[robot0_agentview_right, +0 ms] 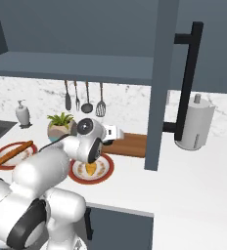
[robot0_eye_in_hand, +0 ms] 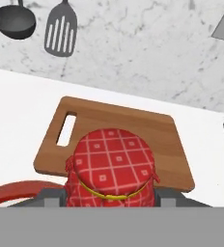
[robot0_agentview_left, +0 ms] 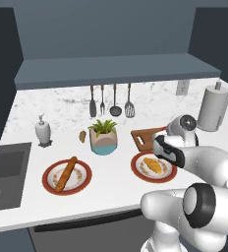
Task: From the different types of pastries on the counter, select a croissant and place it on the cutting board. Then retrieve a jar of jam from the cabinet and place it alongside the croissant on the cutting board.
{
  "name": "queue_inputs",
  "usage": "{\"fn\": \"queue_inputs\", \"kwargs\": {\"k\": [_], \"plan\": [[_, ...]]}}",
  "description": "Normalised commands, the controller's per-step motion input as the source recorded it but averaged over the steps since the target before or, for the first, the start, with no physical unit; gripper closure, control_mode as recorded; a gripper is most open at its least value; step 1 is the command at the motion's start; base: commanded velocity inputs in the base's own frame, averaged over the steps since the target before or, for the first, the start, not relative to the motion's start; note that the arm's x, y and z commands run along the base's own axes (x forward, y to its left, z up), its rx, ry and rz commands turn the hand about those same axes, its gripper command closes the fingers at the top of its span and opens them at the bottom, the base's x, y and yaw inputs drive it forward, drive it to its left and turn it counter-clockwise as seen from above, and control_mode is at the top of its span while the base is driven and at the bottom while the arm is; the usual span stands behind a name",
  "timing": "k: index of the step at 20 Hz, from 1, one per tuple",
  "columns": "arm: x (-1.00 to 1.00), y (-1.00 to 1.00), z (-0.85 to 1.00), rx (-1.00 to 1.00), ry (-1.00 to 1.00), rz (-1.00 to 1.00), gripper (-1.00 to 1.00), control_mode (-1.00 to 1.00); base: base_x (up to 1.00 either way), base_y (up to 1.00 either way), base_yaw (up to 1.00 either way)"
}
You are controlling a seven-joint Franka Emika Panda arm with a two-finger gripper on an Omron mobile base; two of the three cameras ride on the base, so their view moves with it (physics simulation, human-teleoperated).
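Observation:
The jar of jam, with a red checked cloth lid, sits between my fingers and my gripper is shut on it. It hangs above the near edge of the wooden cutting board, whose slot handle points left. In the base views my gripper hovers between the board and a red-rimmed plate. On that plate lies the golden croissant, partly covered by my arm in the right base view. The baguette rests on another plate, and the bun sits on the counter.
A potted plant stands left of the board. Utensils hang on the back wall. A paper towel roll is at the right, a soap dispenser and sink at the left. The open cabinet door juts out beside the arm.

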Motion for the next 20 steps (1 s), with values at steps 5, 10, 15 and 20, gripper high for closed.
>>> {"fn": "queue_inputs", "kwargs": {"k": [5,10,15,20], "plan": [[0.16,0.00,-0.10,0.00,0.01,0.00,1.00,-1.00,0.00,0.00,0.00],[0.37,0.05,-0.02,0.03,0.00,0.00,1.00,-1.00,0.00,0.00,0.00],[0.43,0.10,-0.03,0.09,0.00,-0.02,1.00,-1.00,0.00,0.00,0.00],[0.09,0.02,-0.07,0.03,0.00,-0.01,1.00,-1.00,0.00,0.00,0.00]]}}
